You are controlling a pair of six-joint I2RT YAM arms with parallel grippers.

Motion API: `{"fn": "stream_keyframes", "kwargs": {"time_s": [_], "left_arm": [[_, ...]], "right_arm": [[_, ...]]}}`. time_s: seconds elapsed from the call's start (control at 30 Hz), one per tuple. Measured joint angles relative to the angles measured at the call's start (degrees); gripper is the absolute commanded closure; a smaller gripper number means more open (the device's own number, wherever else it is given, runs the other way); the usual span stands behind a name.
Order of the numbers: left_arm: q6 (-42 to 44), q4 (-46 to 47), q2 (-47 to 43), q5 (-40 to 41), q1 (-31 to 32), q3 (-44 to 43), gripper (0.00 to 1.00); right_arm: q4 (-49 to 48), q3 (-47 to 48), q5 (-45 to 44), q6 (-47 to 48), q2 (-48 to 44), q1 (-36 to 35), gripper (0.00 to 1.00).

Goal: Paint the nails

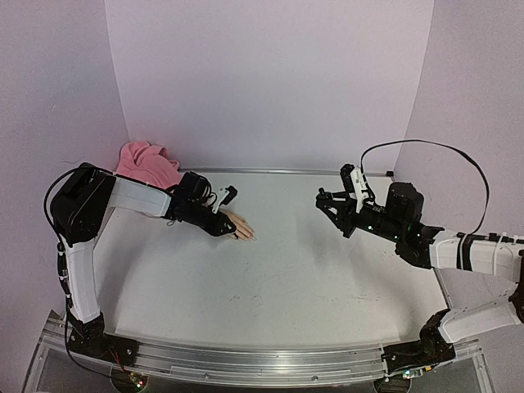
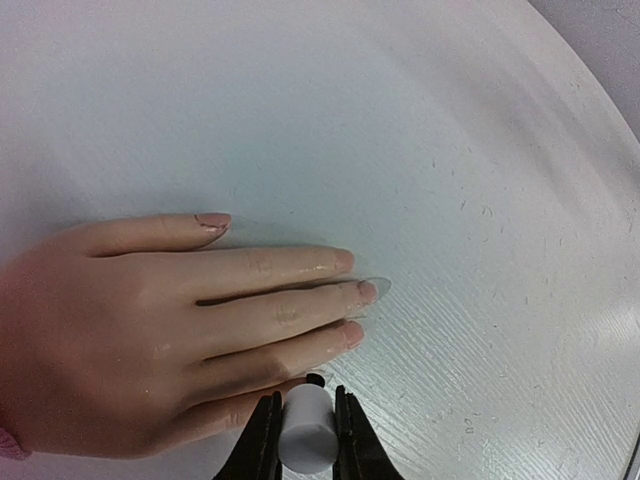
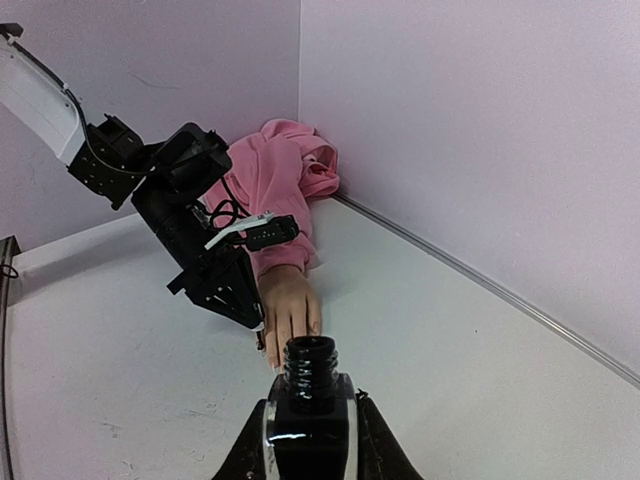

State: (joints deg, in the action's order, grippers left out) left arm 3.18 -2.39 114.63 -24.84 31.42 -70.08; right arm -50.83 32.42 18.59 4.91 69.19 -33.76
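Note:
The beige mannequin hand lies palm down on the white table, its pink sleeve trailing to the back left. Its nails show pale pink: thumb, middle finger, ring finger. The little finger's tip is hidden behind the brush cap. My left gripper is shut on the white brush cap, whose dark tip sits at the little finger. At the right, raised off the table, my right gripper is shut on the open black polish bottle.
Lilac walls enclose the table on three sides, with a metal strip along the back edge. The pink sleeve bunches in the back left corner. A black cable loops above the right arm.

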Motion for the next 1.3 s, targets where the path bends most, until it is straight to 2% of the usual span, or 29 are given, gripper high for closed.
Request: {"fn": "stream_keyframes", "kwargs": {"time_s": [1.3], "left_arm": [[-0.04, 0.0, 0.85, -1.16, 0.13, 0.0, 1.0]], "right_arm": [[-0.13, 0.0, 0.13, -0.24, 0.04, 0.35, 1.0]]}}
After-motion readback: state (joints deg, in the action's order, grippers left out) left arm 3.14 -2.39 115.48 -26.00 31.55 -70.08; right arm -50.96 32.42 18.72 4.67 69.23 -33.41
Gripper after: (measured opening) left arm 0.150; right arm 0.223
